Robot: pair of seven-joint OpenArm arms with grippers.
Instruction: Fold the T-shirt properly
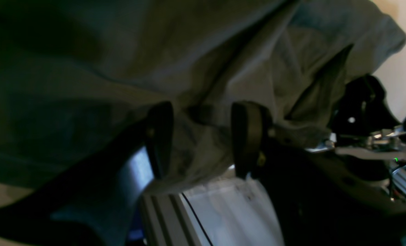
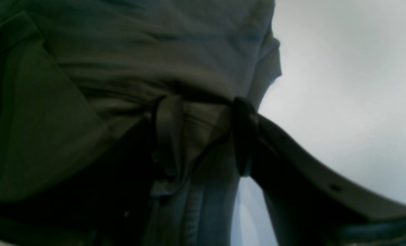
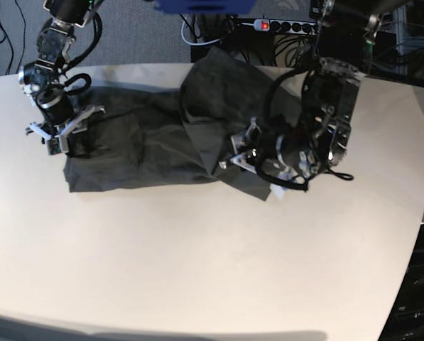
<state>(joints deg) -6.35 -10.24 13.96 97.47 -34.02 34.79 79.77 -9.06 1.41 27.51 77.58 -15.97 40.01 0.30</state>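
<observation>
Here the T-shirt (image 3: 155,142) lies crumpled along the far edge of the table (image 3: 197,263), stretching from the far left side toward the middle, with one flap thrown back up toward the far edge. The right pincer (image 3: 59,135) sits at the shirt's end nearest the table's left edge; in its wrist view its two fingers (image 2: 167,133) stand apart with the grey cloth lying below them, not pinched. The left pincer (image 3: 243,153) moves above the shirt's opposite end, near the middle of the table; its wrist view shows the pads (image 1: 160,138) spaced apart with the fabric below them, so it too is not gripping the shirt.
</observation>
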